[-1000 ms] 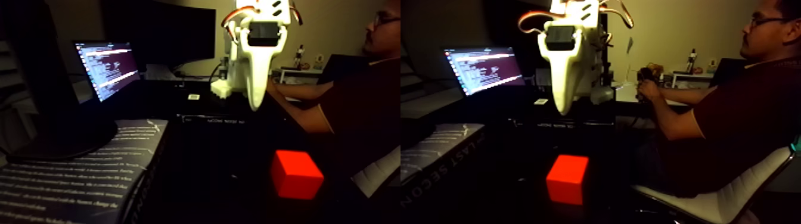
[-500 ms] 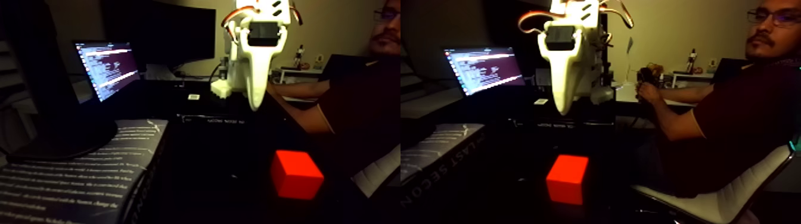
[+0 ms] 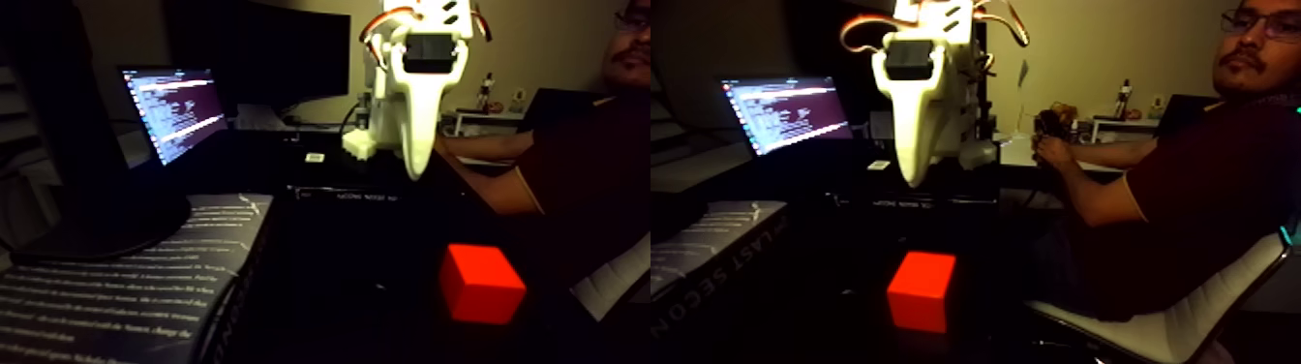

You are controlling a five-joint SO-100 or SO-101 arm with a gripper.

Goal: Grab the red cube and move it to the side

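- The fixed view is one wide picture holding two nearly equal halves side by side; the room is dim and the tabletop [image 3: 368, 290] is almost black.
- The red cube [image 3: 481, 284] sits on that dark tabletop, in the lower right of the left half, and shows again in the right half at a slightly different angle.
- The cube stands alone, with nothing touching it; its top face and two side faces show in the left half.
- The white gripper [image 3: 416, 172] hangs above and behind the cube, well apart from it, pointing down.
- The gripper's fingers taper to a single narrow tip with no gap showing, so it looks clenched, and it grasps nothing.
- A lit laptop screen [image 3: 174, 108] stands far to the left of the cube, further back on the table.
- A printed book cover [image 3: 126, 281] lies left of the cube, near the front edge.
- A person [image 3: 1191, 184] in a dark shirt sits to the right of the cube, on a chair [image 3: 1162, 329] with a light seat, forearm stretched toward a desk behind.
- The person's hand [image 3: 1050, 147] rests on a small device there, too dim to make out.
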